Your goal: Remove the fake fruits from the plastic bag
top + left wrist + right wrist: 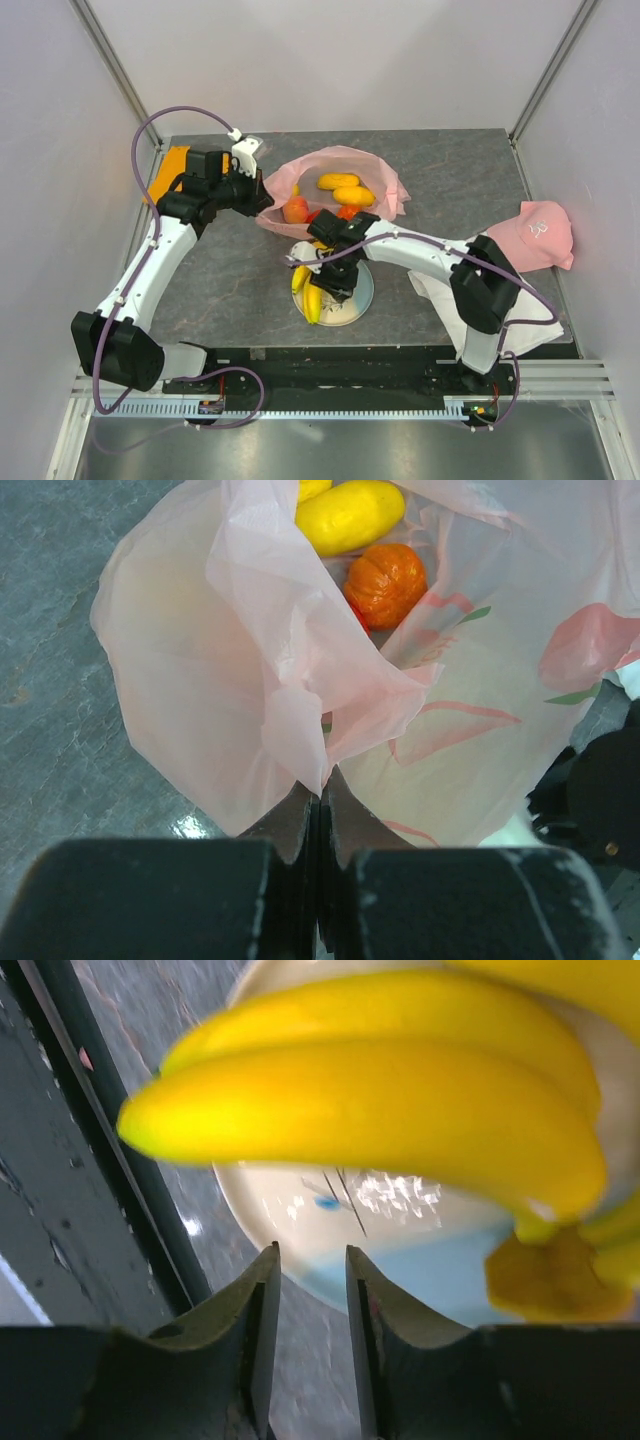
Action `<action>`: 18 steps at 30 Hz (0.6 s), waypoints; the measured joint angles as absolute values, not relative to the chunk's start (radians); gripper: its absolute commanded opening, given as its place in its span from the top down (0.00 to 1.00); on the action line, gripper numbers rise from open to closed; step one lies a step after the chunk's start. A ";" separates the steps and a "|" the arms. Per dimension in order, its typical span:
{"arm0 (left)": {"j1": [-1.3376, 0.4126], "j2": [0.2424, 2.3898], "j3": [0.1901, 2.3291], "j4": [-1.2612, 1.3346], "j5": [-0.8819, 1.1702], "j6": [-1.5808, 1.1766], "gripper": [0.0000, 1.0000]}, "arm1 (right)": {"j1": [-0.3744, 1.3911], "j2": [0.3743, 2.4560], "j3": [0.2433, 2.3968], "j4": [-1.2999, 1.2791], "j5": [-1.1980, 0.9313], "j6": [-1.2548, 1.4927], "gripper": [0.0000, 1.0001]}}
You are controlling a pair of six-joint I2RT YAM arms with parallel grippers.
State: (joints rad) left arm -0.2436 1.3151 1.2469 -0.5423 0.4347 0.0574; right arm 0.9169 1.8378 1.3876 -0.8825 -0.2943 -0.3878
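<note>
From where I stand, the job is only begun. One fruit is out: the banana bunch [308, 292] lies on a pale plate [362, 296] close to the near edge of the table [220, 280], about midway along it. Everything else waits in the plastic bag [385, 182], which sits towards the far edge, a little left of the middle, with its mouth spread wide. Inside I can count three yellow pieces [338, 181], a peach-red piece [296, 210] and an orange piece [385, 580], with a bit of red showing beside the orange one. So I'd say most of the unloading is left to do.

The left gripper [320, 795] is at the bag's left rim, its jaws pressed tight together on a fold of the thin pink plastic, and I judge that is what holds the mouth open.

The right gripper [308, 1280] hangs over the plate beside the bananas. Its fingers [262, 1305] stand a small way apart with nothing between them. The bunch lies just past the tips, and I cannot tell whether it brushes them
</note>
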 measured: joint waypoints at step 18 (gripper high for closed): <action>-0.244 1.266 1.108 -0.614 0.511 0.098 0.98 | 0.568 1.871 1.942 -0.923 -0.348 -0.477 0.79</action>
State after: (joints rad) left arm -0.2436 1.2663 1.1076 -0.6140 0.5110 0.0978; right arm 0.5682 1.8706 1.9415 -0.9226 -0.3477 -0.4770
